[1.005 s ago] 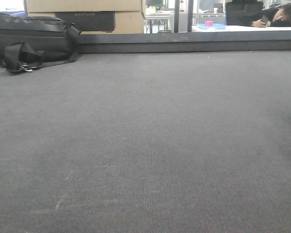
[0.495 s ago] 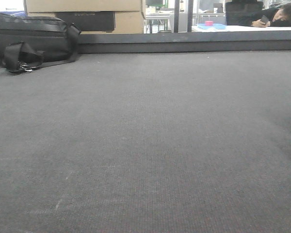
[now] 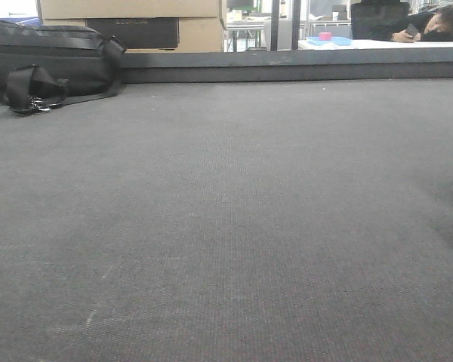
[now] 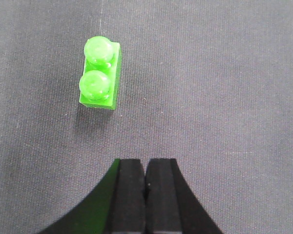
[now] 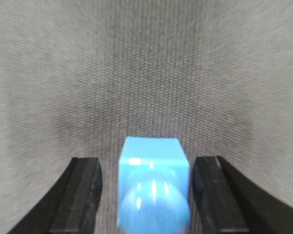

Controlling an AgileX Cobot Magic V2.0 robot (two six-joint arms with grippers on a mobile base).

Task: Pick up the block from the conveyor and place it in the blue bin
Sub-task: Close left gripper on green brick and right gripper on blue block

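Right claw [image 5: 146, 168] is spread wide, and the blue block [image 5: 154, 190] sits between its fingers [image 5: 83, 195] at the bottom middle, touching neither. If the surface [image 5: 146, 73] moves the block before the squeeze, the claw may pinch just a corner and drop it.

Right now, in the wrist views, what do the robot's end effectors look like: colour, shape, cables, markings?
The left end effector has two matte black fingers with flat, blocky tips and bases that flare outward in curves. The right end effector looks the same: black fingers, flat inner faces, curved outer sides. No cables or markings show; the arms are out of view.
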